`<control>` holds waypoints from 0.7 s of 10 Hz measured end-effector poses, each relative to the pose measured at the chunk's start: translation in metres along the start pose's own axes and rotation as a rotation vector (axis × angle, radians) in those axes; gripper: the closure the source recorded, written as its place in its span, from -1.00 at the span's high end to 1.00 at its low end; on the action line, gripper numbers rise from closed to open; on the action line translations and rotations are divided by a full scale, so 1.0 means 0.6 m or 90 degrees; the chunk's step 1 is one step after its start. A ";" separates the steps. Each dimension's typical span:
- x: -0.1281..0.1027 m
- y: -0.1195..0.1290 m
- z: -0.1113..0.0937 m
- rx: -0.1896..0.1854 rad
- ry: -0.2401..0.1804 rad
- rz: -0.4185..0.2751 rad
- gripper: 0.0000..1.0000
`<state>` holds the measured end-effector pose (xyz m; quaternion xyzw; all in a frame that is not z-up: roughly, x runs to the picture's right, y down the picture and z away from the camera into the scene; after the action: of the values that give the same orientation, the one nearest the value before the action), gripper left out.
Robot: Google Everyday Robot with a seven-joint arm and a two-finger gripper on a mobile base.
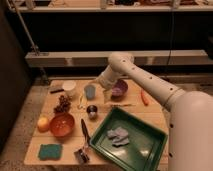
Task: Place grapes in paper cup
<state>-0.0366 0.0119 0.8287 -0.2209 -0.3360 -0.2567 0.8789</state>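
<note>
The grapes point(63, 103), a dark knobbly bunch, lie on the left part of the wooden table point(155, 116). The white paper cup point(69, 88) stands upright just behind them, near the far left edge. My arm reaches in from the right, and the gripper point(98, 86) hangs well above the table next to the light-blue cup point(90, 92). It is to the right of the paper cup and the grapes and touches neither.
A small dark tin point(92, 111) stands in front of the blue cup. A purple bowl point(119, 89), a carrot point(144, 97), a green tray point(145, 150) with a cloth, a red-brown bowl point(62, 125), an orange fruit point(43, 123), a teal sponge point(50, 151) and a utensil point(83, 142) share the table.
</note>
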 end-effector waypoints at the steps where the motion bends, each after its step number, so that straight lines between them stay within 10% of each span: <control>1: 0.000 -0.001 0.000 0.001 0.002 -0.003 0.60; 7: -0.115 -0.124 -0.012 0.020 0.083 -0.248 0.60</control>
<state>-0.1218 -0.0284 0.7912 -0.1210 -0.3190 -0.4302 0.8358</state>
